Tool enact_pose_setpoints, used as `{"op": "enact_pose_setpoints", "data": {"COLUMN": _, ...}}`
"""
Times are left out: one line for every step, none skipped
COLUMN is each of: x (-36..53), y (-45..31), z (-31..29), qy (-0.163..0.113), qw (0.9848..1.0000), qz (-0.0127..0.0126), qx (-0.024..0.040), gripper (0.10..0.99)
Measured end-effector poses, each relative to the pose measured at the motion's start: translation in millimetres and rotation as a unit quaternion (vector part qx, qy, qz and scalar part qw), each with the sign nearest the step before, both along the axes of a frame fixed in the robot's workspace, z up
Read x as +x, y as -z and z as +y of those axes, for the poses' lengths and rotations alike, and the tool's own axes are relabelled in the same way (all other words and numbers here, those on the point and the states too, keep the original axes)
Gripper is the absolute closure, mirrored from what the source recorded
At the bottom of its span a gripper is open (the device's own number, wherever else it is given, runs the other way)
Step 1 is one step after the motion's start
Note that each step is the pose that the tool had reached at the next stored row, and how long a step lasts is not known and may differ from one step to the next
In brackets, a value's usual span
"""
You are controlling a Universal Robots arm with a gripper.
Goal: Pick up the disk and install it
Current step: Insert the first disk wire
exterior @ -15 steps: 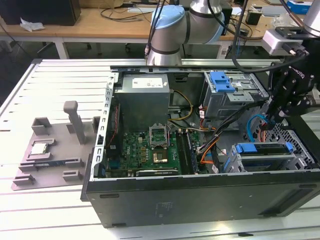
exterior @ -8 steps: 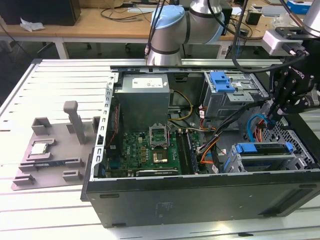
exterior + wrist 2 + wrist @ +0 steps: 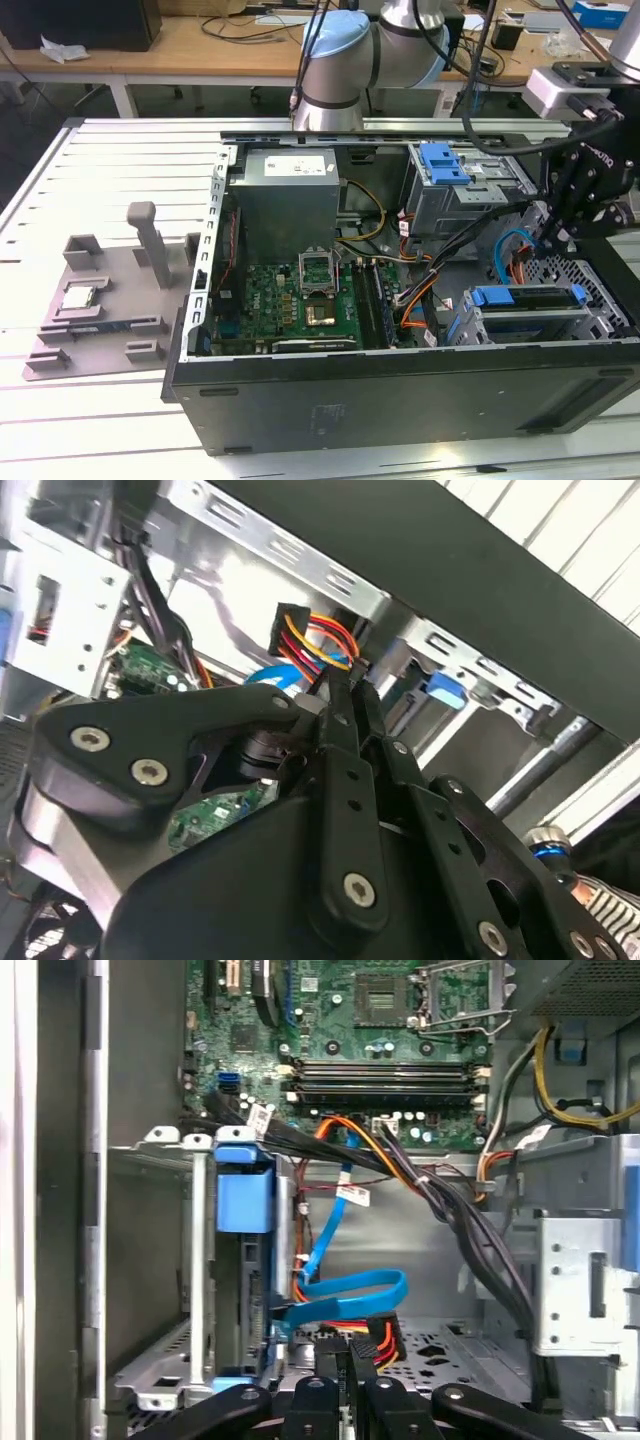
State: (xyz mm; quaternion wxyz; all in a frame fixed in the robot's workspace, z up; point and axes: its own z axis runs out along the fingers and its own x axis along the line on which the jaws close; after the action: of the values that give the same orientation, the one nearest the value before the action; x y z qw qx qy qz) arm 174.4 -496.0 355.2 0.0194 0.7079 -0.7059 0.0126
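Note:
The disk (image 3: 535,301) lies in the lower drive cage of the open computer case (image 3: 400,390), its blue carrier tab (image 3: 497,296) facing inward. In the first wrist view the disk (image 3: 255,1290) stands edge-on in the cage under its blue tab (image 3: 243,1200), with a blue data cable (image 3: 350,1295) at its rear. My gripper (image 3: 553,235) hangs inside the case just behind that cage. Its fingers (image 3: 345,705) are shut together, and their tips touch a black connector with red, yellow and orange wires (image 3: 318,638). I cannot tell whether they pinch it.
A second blue carrier (image 3: 443,162) sits in the upper bay. The motherboard (image 3: 290,300), power supply (image 3: 285,195) and loose cable bundles (image 3: 450,1210) crowd the case. A grey fixture plate (image 3: 110,300) with a small silver chip (image 3: 82,297) lies at the exterior view's left.

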Motion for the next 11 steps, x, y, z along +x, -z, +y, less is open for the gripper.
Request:
{"op": "enact_pose_setpoints", "data": {"x": -0.2, "y": 0.2, "z": -2.8, "qy": 0.000, "qw": 1.0000, "qz": 0.0000, "qx": -0.0001, "gripper": 0.918}}
{"op": "enact_pose_setpoints", "data": {"x": -0.3, "y": 0.5, "z": -5.7, "qy": 0.000, "qw": 1.0000, "qz": 0.0000, "qx": -0.0001, "gripper": 0.918}}
{"op": "enact_pose_setpoints", "data": {"x": -0.5, "y": 1.2, "z": -11.8, "qy": -0.001, "qw": 1.0000, "qz": 0.0000, "qx": -0.0001, "gripper": 0.918}}
{"op": "enact_pose_setpoints", "data": {"x": -0.8, "y": 2.3, "z": -20.4, "qy": -0.001, "qw": 1.0000, "qz": 0.0000, "qx": -0.0001, "gripper": 0.918}}
{"op": "enact_pose_setpoints", "data": {"x": -1.3, "y": 3.4, "z": -29.0, "qy": -0.002, "qw": 1.0000, "qz": 0.0000, "qx": -0.0001, "gripper": 0.918}}
{"op": "enact_pose_setpoints", "data": {"x": -4.3, "y": 4.5, "z": -33.8, "qy": -0.002, "qw": 1.0000, "qz": 0.0000, "qx": -0.0001, "gripper": 0.918}}
{"op": "enact_pose_setpoints", "data": {"x": -6.6, "y": 5.5, "z": -34.3, "qy": -0.003, "qw": 1.0000, "qz": 0.0000, "qx": -0.0001, "gripper": 0.918}}
{"op": "enact_pose_setpoints", "data": {"x": -7.2, "y": 6.1, "z": -34.4, "qy": -0.003, "qw": 1.0000, "qz": 0.0000, "qx": 0.0000, "gripper": 0.918}}
{"op": "enact_pose_setpoints", "data": {"x": -7.4, "y": 6.5, "z": -34.3, "qy": -0.004, "qw": 1.0000, "qz": 0.0000, "qx": -0.0001, "gripper": 0.918}}
{"op": "enact_pose_setpoints", "data": {"x": -7.4, "y": 7.0, "z": -34.3, "qy": -0.005, "qw": 1.0000, "qz": 0.0000, "qx": -0.0001, "gripper": 0.918}}
{"op": "enact_pose_setpoints", "data": {"x": -7.4, "y": 7.5, "z": -34.2, "qy": -0.006, "qw": 1.0000, "qz": 0.0000, "qx": -0.0001, "gripper": 0.918}}
